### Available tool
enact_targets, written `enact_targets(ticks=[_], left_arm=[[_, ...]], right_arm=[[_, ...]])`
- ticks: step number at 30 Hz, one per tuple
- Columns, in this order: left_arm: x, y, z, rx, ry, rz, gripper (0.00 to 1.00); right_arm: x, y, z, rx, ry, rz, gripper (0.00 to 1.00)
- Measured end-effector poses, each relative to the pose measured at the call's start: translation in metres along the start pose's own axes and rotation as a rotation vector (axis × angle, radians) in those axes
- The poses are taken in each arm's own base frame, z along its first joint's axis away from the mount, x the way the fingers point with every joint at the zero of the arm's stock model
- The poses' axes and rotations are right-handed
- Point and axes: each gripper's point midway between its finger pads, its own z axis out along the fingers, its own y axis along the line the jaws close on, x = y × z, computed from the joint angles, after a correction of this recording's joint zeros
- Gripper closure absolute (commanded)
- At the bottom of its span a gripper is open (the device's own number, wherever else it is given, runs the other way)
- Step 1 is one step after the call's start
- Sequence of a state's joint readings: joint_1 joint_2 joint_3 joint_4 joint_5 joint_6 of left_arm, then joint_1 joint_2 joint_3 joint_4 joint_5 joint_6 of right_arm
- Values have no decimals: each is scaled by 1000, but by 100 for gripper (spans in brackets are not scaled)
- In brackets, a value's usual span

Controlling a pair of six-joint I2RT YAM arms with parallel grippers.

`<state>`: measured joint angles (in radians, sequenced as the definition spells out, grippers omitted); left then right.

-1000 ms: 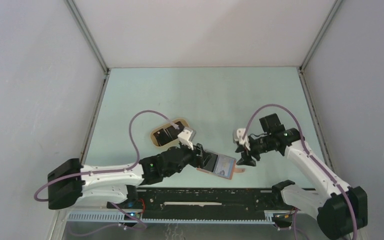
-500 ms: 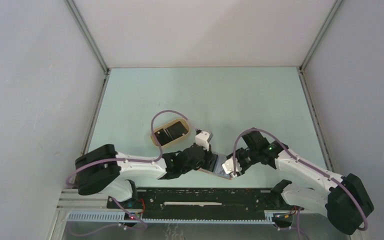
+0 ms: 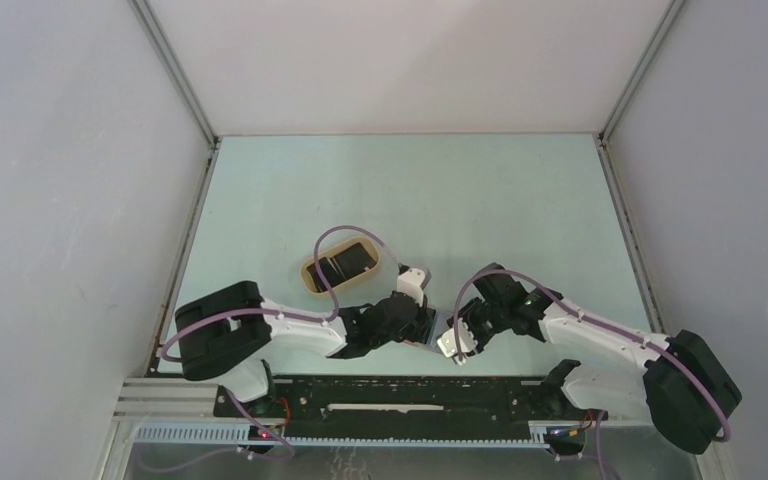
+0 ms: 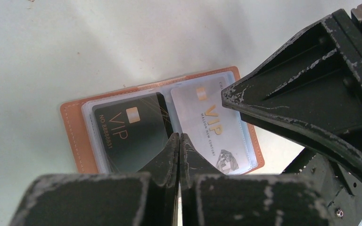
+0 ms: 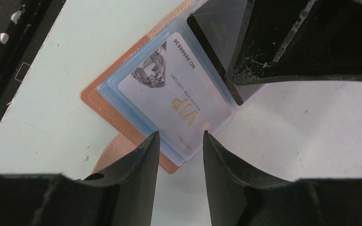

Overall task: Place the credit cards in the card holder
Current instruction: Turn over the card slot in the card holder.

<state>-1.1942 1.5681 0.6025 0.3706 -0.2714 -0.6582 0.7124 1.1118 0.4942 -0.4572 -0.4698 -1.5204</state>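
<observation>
The card holder (image 4: 75, 136) lies open and flat on the table, reddish-brown outside with pale blue pockets. A black credit card (image 4: 127, 132) fills one pocket and a pale grey-white card (image 4: 212, 122) the other. My left gripper (image 4: 179, 137) is shut with nothing between its tips, which point down at the holder's centre fold. My right gripper (image 5: 180, 135) is open, its tips on either side of the pale card's (image 5: 179, 89) corner at the holder's edge (image 5: 99, 101). The snap tab (image 5: 111, 153) sticks out beside it. From above, both grippers (image 3: 427, 328) (image 3: 454, 342) meet and hide the holder.
A tan oval tray (image 3: 309, 277) holding dark cards (image 3: 345, 262) sits just behind the left gripper. The black rail with the arm bases (image 3: 410, 395) runs close along the near side. Grey walls stand on the left, right and back.
The left gripper has shut and slid right over the holder's fold. The right arm has swung down and left to the holder's edge, its jaws narrowing.
</observation>
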Motion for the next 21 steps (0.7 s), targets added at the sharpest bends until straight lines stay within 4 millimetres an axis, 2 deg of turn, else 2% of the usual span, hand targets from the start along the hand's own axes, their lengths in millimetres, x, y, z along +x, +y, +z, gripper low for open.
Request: enact_targets(ticks=[5, 16, 21], left_arm=[[3, -1, 3, 7, 9, -13, 99], [-2, -5, 7, 29, -17, -48, 99], [3, 0, 5, 24, -11, -60, 96]], right_arm=[[1, 2, 3, -7, 15, -19, 49], [1, 0, 7, -3, 31, -63, 45], [1, -4, 8, 15, 42, -81, 45]])
